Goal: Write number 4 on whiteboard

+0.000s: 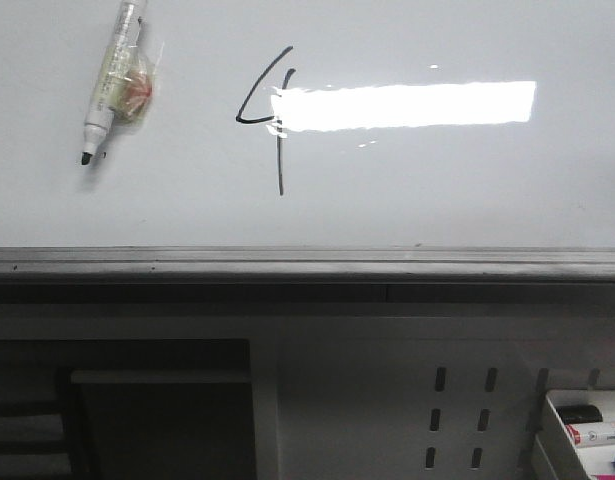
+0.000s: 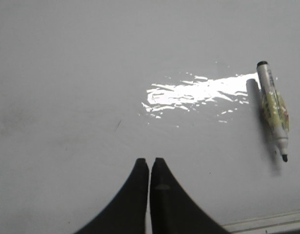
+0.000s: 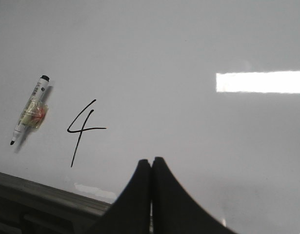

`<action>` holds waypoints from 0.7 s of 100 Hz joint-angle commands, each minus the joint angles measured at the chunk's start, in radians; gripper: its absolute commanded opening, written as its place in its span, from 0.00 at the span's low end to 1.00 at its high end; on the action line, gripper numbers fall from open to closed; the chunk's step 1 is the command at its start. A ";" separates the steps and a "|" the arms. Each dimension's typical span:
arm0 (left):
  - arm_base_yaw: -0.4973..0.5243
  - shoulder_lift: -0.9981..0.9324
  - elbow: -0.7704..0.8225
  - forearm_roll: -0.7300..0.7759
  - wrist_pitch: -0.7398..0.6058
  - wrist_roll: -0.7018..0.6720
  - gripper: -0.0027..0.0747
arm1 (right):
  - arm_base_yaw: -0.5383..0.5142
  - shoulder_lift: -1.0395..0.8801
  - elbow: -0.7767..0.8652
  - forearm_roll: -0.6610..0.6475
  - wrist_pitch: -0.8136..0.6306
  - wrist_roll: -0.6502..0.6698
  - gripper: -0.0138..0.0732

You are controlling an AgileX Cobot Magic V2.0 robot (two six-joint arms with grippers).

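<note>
In the front view, the number 4 (image 1: 272, 115) is drawn on the whiteboard (image 1: 437, 190), partly under the glare, and a marker (image 1: 109, 85) lies to its left. In the left wrist view, the left gripper (image 2: 150, 163) hovers closed and empty above the board. In the right wrist view, the right gripper (image 3: 151, 163) hangs closed, holding nothing, beside the digit.

Only a marker (image 1: 110, 80) (uncapped) obstructs the whiteboard (image 1: 437, 190); elsewhere it lies open.

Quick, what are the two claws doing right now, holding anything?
Left gripper: closed, holding nothing.
Right gripper: closed, holding nothing.
</note>
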 commanded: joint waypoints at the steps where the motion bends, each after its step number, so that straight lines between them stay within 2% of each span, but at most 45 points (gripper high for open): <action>1: 0.008 -0.003 0.004 0.010 -0.072 -0.017 0.01 | -0.004 0.012 -0.026 0.022 -0.035 -0.008 0.08; 45: 0.014 -0.042 0.032 0.006 0.056 -0.044 0.01 | -0.004 0.012 -0.026 0.022 -0.036 -0.008 0.08; 70: 0.014 -0.041 0.030 0.006 0.051 -0.044 0.01 | -0.004 0.012 -0.026 0.022 -0.036 -0.008 0.08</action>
